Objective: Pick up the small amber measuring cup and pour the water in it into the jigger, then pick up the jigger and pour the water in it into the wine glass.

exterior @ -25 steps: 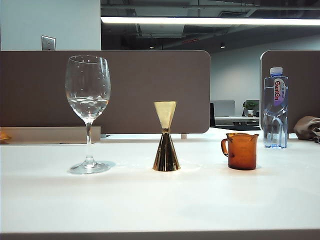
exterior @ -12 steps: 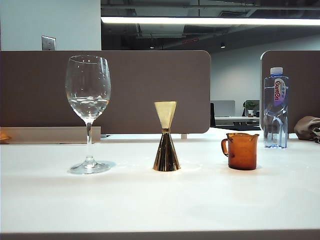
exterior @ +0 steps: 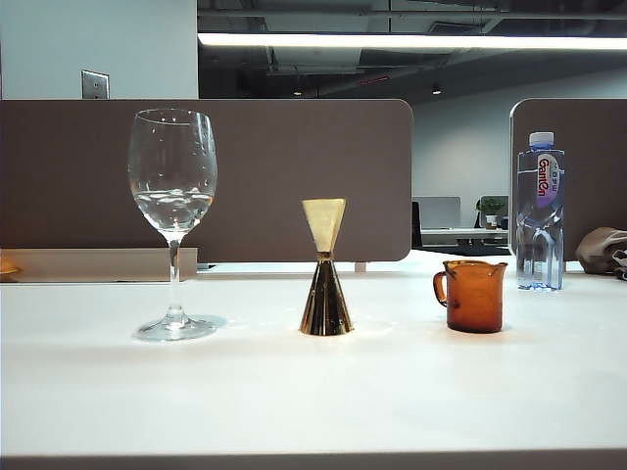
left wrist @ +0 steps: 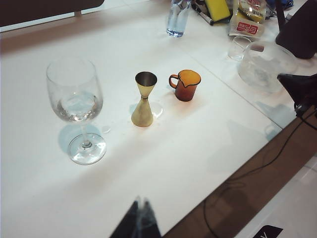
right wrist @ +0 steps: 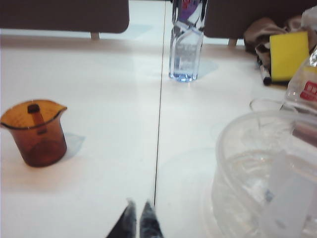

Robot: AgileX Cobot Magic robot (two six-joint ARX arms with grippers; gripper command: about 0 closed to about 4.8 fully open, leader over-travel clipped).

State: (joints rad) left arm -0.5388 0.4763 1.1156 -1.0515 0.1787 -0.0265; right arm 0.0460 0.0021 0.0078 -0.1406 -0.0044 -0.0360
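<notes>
Both jaws pressed together, empty; left gripper (left wrist: 140, 220), right gripper (right wrist: 137, 221) well apart from amber cup (right wrist: 35, 131).

Ahead of the left gripper (left wrist: 140, 218) we see bare table (left wrist: 163, 163) up to the wine glass (left wrist: 75, 106), jigger (left wrist: 143, 99) and amber cup (left wrist: 186, 85), standing apart. A clear bowl (right wrist: 262, 173) crowds the closed right gripper (right wrist: 136, 218) (cup side stays free).
</notes>
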